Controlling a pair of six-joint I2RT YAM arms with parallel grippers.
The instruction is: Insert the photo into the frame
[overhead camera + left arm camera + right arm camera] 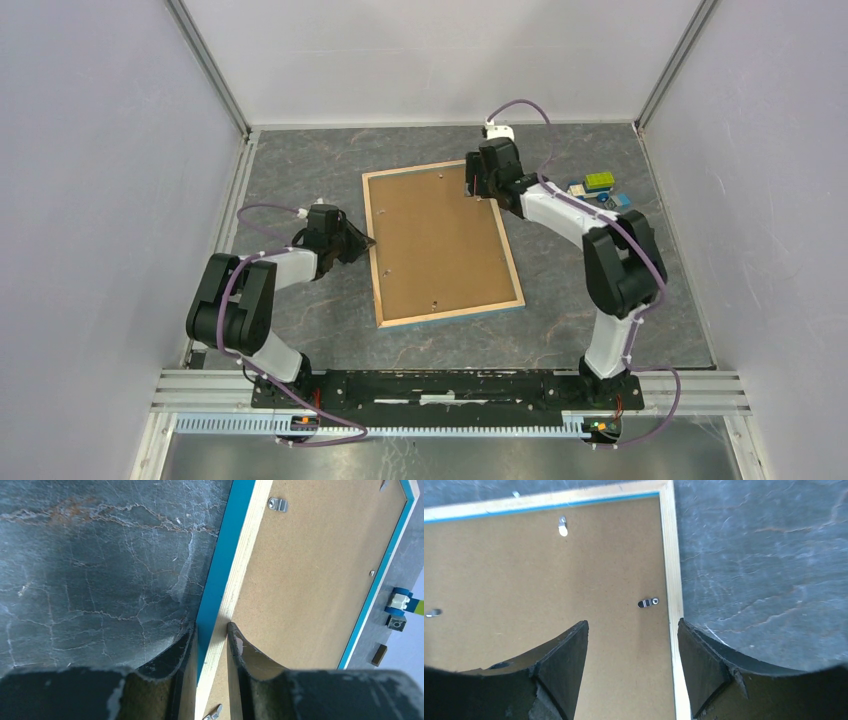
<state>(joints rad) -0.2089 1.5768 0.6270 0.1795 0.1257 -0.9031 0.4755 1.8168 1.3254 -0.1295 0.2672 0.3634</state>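
Two black grippers are at the thin rectangular frame (pixel 241 565) with light wood rim and blue edges, which lies back-up on the grey marbled table (pixel 300 170) with a brown hardboard sheet (pixel 440 240) inside. The left gripper (pixel 212 627) pinches its left rim; the right gripper (pixel 631 625) hangs spread wide over the far right corner.

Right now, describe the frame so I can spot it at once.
On the dark marbled table, at its middle, lies the frame, the biggest flat rectangle there. Unlike the small coloured blocks to its right, it has a light wood rim, blue edges and a brown backing board inside.
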